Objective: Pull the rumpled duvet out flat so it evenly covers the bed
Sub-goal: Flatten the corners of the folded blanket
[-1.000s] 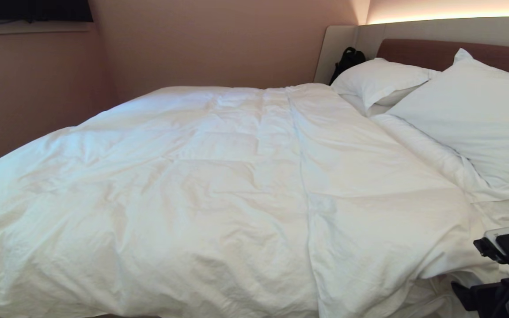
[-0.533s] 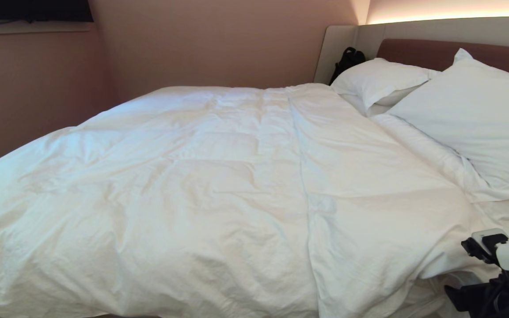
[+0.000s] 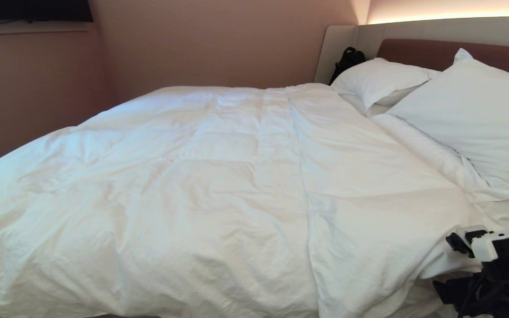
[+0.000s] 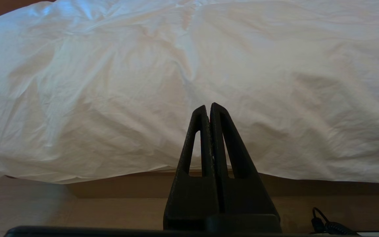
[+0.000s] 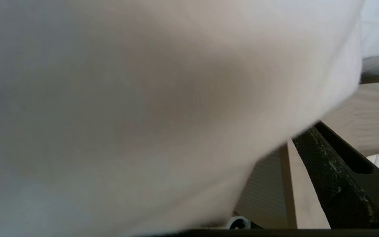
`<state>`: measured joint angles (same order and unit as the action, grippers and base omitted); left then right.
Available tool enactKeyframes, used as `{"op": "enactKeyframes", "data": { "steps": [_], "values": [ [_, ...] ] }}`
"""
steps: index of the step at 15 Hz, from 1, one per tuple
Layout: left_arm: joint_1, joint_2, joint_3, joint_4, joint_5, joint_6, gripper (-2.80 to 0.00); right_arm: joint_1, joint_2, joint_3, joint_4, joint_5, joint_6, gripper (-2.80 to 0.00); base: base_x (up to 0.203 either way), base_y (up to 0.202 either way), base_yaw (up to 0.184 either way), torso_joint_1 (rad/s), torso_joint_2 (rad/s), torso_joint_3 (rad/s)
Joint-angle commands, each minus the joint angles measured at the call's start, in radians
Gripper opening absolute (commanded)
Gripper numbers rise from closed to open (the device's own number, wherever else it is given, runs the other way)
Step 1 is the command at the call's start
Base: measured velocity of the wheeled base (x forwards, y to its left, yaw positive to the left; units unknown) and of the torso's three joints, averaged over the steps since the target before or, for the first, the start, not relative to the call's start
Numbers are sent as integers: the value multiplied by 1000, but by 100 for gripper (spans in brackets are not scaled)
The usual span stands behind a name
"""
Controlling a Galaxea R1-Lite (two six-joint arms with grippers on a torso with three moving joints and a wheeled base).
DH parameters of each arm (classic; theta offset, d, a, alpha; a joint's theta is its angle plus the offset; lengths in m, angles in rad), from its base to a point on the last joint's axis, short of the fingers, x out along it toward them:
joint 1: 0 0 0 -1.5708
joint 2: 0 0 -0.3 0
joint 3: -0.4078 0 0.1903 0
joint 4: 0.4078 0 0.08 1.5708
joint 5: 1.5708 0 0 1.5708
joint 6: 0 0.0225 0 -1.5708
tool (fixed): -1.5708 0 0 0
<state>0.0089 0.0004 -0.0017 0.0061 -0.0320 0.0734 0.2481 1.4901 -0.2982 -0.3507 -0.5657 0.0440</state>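
Observation:
The white duvet (image 3: 237, 185) lies puffy and creased over most of the bed (image 3: 413, 51), its near edge hanging over the brown base (image 4: 110, 186). My right gripper (image 3: 457, 293) is at the duvet's near right corner, low beside the mattress. In the right wrist view the duvet cloth (image 5: 127, 98) drapes close over the gap and hides one finger; the other black finger (image 5: 337, 187) stands far out to the side, so the gripper is open. My left gripper (image 4: 209, 107) is shut and empty, pointing at the duvet's hanging edge (image 4: 143, 82) without touching it.
Two white pillows (image 3: 378, 81) (image 3: 475, 115) lean against the headboard. A black bag (image 3: 347, 59) sits behind the far pillow. A pink-brown wall (image 3: 38, 88) runs close along the bed's far side. Pale floor (image 4: 44, 210) and a black cable (image 4: 324, 223) lie below the left gripper.
My right arm has moved left and slightly lower, closer in under the duvet's near right corner. The duvet and the left gripper have not moved.

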Motion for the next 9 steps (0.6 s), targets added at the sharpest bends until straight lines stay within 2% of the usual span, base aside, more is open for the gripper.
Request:
{"op": "enactKeyframes", "data": {
  "steps": [1, 6, 9],
  "values": [
    [0, 0, 0, 0, 0, 0, -280, -8, 18, -5, -13, -5, 0, 0, 0, 0, 0, 0, 0, 0],
    [0, 0, 0, 0, 0, 0, -280, -113, 35, -12, -13, -11, -16, 0, 0, 0, 0, 0, 0, 0],
    [0, 0, 0, 0, 0, 0, -280, -133, 35, -15, -13, -11, -18, 0, 0, 0, 0, 0, 0, 0]
  ]
}}
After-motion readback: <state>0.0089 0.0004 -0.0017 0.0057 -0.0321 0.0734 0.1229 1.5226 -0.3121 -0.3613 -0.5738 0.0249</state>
